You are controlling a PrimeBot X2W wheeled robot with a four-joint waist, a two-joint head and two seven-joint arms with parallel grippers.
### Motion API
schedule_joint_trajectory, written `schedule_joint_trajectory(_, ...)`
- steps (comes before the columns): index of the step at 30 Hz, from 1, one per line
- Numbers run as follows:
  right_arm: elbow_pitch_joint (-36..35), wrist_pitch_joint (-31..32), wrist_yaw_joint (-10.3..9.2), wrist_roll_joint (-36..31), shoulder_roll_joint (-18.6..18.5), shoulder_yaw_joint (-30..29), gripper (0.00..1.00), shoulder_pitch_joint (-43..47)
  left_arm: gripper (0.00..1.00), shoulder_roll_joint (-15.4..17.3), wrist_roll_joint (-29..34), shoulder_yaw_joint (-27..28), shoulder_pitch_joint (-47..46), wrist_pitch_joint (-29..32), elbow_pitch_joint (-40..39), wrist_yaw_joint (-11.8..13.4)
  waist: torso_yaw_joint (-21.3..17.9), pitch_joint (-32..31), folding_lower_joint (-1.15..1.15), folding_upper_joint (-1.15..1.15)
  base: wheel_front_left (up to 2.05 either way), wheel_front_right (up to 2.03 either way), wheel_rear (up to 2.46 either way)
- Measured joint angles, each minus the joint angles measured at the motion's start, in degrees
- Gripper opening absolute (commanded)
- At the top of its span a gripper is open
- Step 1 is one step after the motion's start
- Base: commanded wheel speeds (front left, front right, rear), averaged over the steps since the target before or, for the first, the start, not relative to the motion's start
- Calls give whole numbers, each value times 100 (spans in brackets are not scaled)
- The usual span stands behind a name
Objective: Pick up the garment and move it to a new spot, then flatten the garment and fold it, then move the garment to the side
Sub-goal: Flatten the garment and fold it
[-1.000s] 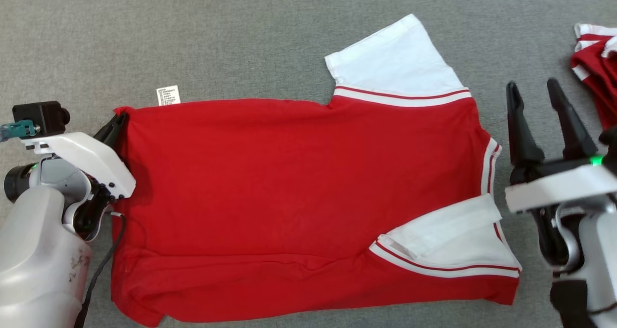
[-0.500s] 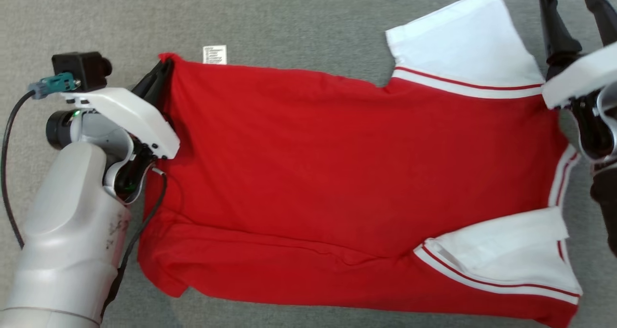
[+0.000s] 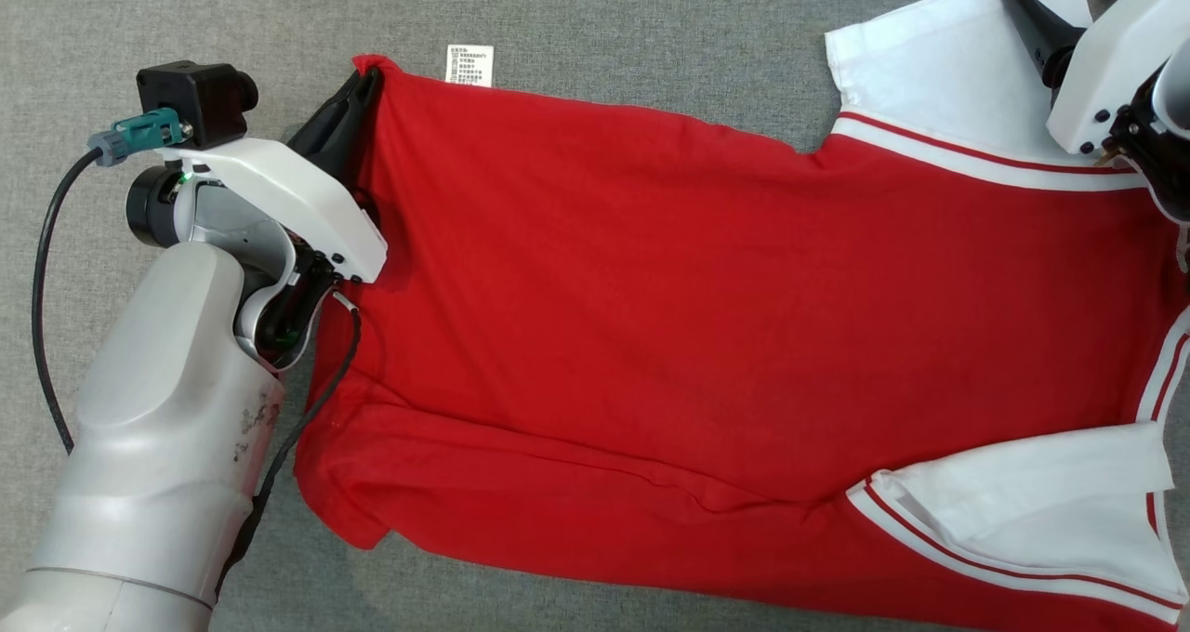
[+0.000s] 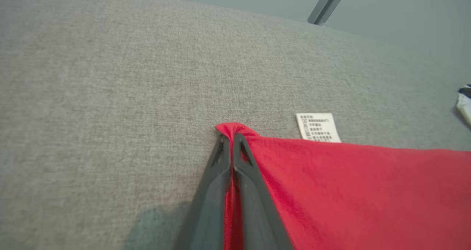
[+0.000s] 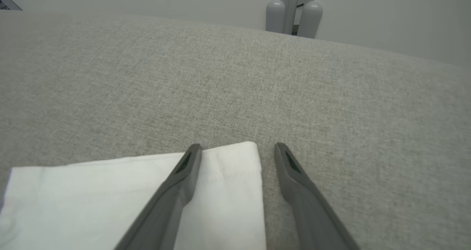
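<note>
Counter [image 3: 651,19]: covered in grey woven fabric and carrying everything noted below.

Red T-shirt [image 3: 697,316]: laid out across the middle of the counter, hem end toward the robot's left and neck end toward its right. The body is mostly flat. A long crease is seen along the near edge, and the near hem corner is turned under.

Left forearm [image 3: 158,446]: a pale shell, seen at the lower left of the head view, lying beside the hem edge.

Near sleeve [image 3: 1041,493]: white with a red-striped band, folded in over the red body.

Far sleeve [image 3: 939,84]: white, lying out flat on the counter beyond the body.

Right end effector [image 5: 237,147]: fingers are spread apart. In the right wrist view the far sleeve's outer corner is straddled, with one finger [image 5: 176,184] above the white cloth and the other above bare counter. Contact with the cloth cannot be judged.

Left end effector [image 4: 230,136]: fingers are pressed together, pinching the far hem corner of the T-shirt. A small peak of red cloth is seen just past the tips.

Black cable [image 3: 46,269]: looped from the left wrist camera down alongside the forearm.

Care label [image 3: 469,63]: white with printed lines, lying flat on the counter against the far edge of the T-shirt, just beside the pinched corner.
</note>
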Motion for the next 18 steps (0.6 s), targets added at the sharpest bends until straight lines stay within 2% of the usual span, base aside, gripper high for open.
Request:
schedule_joint_trajectory(1,9,118,0,60,-24,75,96,-52,0,9,-20,-15,-4,-3,0,0,1,3,0,0,0,0,0)
schedule_joint_trajectory(2,20,235,0,122,-44,137,35,-103,0,16,-27,-29,-8,-21,0,0,-1,5,0,0,0,0,0)
schedule_joint_trajectory(3,29,342,0,176,-64,191,12,-151,0,24,-31,-41,-12,-27,1,0,-3,7,0,0,0,0,0)
schedule_joint_trajectory(4,20,390,0,229,-79,238,0,-189,0,34,-45,-53,-16,-35,1,0,-7,7,0,0,0,0,0)
schedule_joint_trajectory(6,-5,413,1,303,-104,287,0,-229,0,54,-70,-68,-20,-55,4,-1,-17,3,0,0,0,0,0)
schedule_joint_trajectory(12,-215,-181,0,612,-200,115,0,-203,0,140,-120,-53,-15,-254,9,0,-57,-46,0,0,0,0,0)
schedule_joint_trajectory(18,-857,-681,0,1112,-248,-143,0,255,0,372,-130,56,174,-414,-230,52,-132,-203,0,0,0,0,0)
